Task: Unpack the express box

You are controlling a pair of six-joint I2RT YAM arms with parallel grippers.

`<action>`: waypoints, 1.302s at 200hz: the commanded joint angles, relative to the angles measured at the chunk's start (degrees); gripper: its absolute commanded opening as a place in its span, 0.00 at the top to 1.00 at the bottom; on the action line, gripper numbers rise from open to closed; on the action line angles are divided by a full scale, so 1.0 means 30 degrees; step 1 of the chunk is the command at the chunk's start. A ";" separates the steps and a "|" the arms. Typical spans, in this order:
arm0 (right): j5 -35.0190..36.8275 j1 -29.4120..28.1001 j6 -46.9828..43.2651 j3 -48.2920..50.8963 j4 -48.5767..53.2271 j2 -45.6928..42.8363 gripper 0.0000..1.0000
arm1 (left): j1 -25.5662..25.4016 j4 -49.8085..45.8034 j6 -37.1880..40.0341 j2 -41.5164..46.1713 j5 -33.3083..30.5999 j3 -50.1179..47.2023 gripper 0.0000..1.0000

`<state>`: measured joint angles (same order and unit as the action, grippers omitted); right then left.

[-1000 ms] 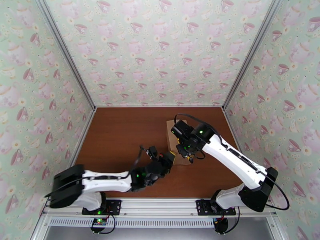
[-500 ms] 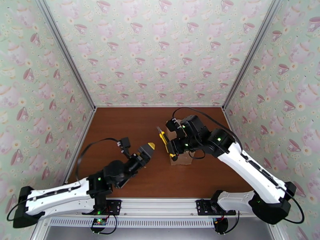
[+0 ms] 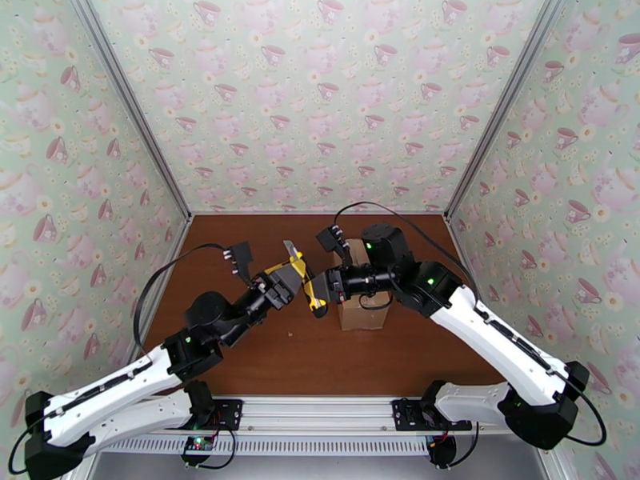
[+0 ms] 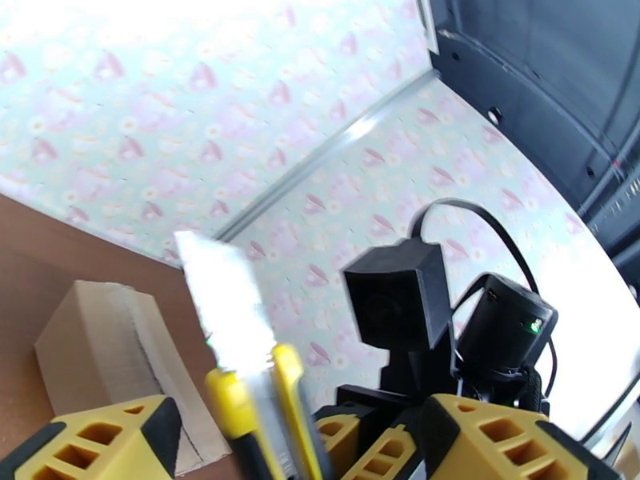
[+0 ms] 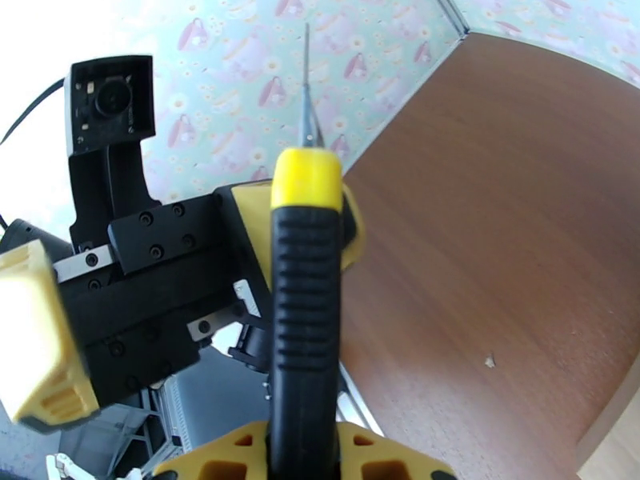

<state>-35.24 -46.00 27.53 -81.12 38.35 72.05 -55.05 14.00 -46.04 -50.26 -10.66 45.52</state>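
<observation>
utility knife [image 5: 306, 274]: 1, right gripper [image 5: 305, 464] clamps it | express box [image 3: 366, 312]: 1

Yellow-and-black utility knife [image 5: 304, 314], blade extended, above brown table [image 3: 232, 250], teacup-patterned wallpaper walls [image 3: 320, 98], 1 pale speck [image 5: 490, 362] on table

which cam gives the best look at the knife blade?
Left wrist. The knife blade faces that camera flat-on, large and bright, though slightly blurred. Right wrist sees it edge-on, a thin line above the yellow-tipped handle. Top external shows it as a small silver sliver.
</observation>
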 commanded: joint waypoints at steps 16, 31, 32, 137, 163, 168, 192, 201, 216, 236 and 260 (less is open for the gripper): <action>-0.0919 0.0123 0.0571 0.0190 -0.0981 -0.0340 1.00 | 0.1044 0.0431 0.0104 -0.0528 0.2941 0.0803 0.39; -0.0981 0.0108 0.0604 0.0260 -0.1107 -0.0345 1.00 | 0.1374 0.0711 -0.0138 -0.0663 0.3439 0.0749 0.47; -0.0989 0.0118 0.0606 0.0261 -0.1115 -0.0345 1.00 | 0.1394 0.0747 -0.0145 -0.0670 0.3481 0.0742 0.48; -0.1100 0.0157 0.1570 0.1132 -0.2398 -0.0842 1.00 | 0.1972 0.1811 -0.0986 -0.0542 0.3778 0.0299 1.00; -0.1082 0.0243 0.2156 0.1515 -0.3131 -0.0917 0.77 | 0.1973 0.1164 -0.0942 -0.0260 0.2921 0.0472 1.00; -0.0978 0.0220 0.2267 0.1609 -0.3226 -0.0931 0.66 | 0.1972 0.1059 -0.0924 -0.0219 0.2789 0.0512 1.00; -0.0870 0.0316 0.2819 0.2066 -0.3853 -0.1044 0.38 | 0.1970 0.0657 -0.0916 -0.0094 0.1783 0.0584 1.00; -0.0709 0.0396 0.3126 0.2374 -0.4267 -0.1220 0.30 | 0.1974 0.0489 -0.0830 0.0035 0.1136 0.0589 1.00; -0.0574 0.0630 0.3804 0.2991 -0.5122 -0.1535 0.21 | 0.1972 0.0371 -0.0653 0.0263 -0.0237 0.0603 1.00; -0.0145 0.0957 0.5274 0.4342 -0.7403 -0.2245 0.13 | 0.1917 0.0866 -0.0154 0.0431 -0.2495 0.0745 1.00; 0.0765 0.1578 0.7833 0.6416 -1.1549 -0.3294 0.10 | 0.1563 0.1472 0.1340 -0.0282 -0.4901 0.2267 1.00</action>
<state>-36.62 -42.74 42.41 -66.52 17.61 65.54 -49.58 15.22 -47.37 -50.33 -15.14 46.92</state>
